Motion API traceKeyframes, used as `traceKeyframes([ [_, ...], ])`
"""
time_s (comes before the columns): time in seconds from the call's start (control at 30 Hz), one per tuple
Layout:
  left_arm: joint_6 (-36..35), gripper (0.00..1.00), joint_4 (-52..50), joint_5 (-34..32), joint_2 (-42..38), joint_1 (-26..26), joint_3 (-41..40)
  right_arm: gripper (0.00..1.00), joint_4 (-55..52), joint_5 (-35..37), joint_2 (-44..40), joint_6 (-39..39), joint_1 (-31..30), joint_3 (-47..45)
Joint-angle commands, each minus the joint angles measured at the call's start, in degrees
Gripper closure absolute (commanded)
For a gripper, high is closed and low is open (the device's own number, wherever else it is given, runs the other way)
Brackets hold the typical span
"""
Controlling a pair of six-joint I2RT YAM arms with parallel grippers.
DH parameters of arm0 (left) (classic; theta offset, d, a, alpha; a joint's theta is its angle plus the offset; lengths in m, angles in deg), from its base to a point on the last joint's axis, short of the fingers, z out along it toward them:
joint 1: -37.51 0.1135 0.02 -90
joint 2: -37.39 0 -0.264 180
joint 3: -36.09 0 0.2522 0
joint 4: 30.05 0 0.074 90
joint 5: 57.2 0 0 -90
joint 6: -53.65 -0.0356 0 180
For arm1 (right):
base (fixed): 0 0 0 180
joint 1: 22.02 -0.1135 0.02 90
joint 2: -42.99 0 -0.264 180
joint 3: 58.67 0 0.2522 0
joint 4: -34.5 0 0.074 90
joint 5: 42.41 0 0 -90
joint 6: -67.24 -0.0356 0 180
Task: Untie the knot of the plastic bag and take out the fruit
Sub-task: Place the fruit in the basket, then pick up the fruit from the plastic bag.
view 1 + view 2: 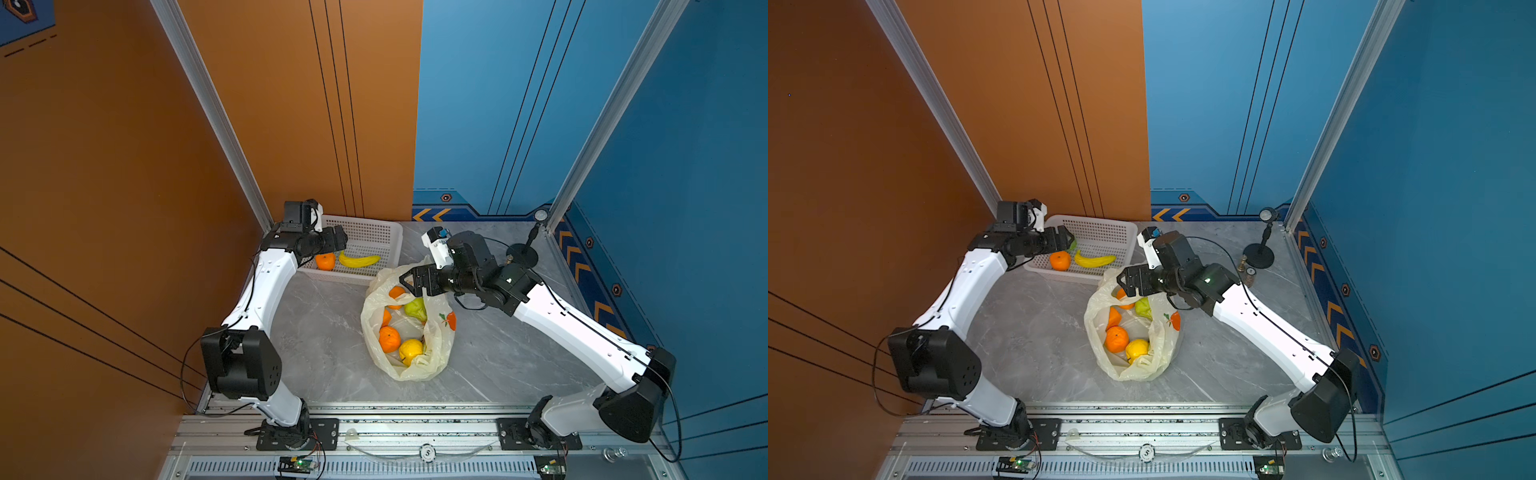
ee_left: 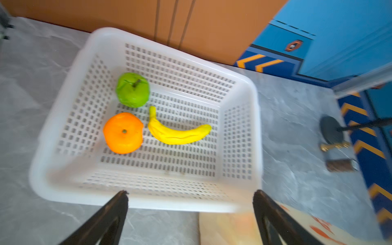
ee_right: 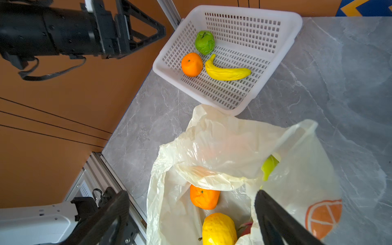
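Pale-yellow film of the plastic bag point(image 1: 436, 361) lies slack across the middle of the desk with its mouth gaping upward. No tied knot shows, so the untying looks done and taking out the fruit is the step in hand. Toward the front edge, a yellow citrus point(image 1: 410, 351) and a bagged orange point(image 1: 389, 338) sit inside the bag; farther back lies a green pear point(image 1: 416, 309). Above that far end of the mouth hangs the right end effector point(image 1: 408, 286), jaws wide and empty. Its next move probably calls for dropping into the opening and closing on one fruit without pinching film. Near the far left corner, the white basket point(image 1: 374, 232) holds a basket orange point(image 1: 325, 262), a banana point(image 1: 359, 261) and a green apple point(image 2: 132, 89). The left end effector point(image 1: 340, 241) hovers over the basket's left side, also wide and empty.
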Motion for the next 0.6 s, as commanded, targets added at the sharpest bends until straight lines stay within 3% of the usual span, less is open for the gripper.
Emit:
traceKeyframes([
  [0.0, -2.39, 0.08, 3.24, 12.72, -4.53, -1.71, -4.14, 0.11, 1.61, -0.73, -1.38, 3.03, -1.63, -3.28],
  [0.13, -8.67, 0.08, 3.05, 21.22, -9.20, -3.97, -9.79, 0.19, 2.71, -1.11, -1.30, 3.80, -2.95, -7.41],
  [0.27, -13.38, 0.05, 1.92, 25.62, -12.50, -7.25, -14.35, 0.23, 1.65, 1.20, -0.38, 6.41, -5.52, -10.12],
  [0.57, -16.62, 0.05, -0.70, 25.07, -9.16, -13.51, -15.77, 0.31, 4.27, 11.89, 4.39, 8.70, -7.43, -15.84],
])
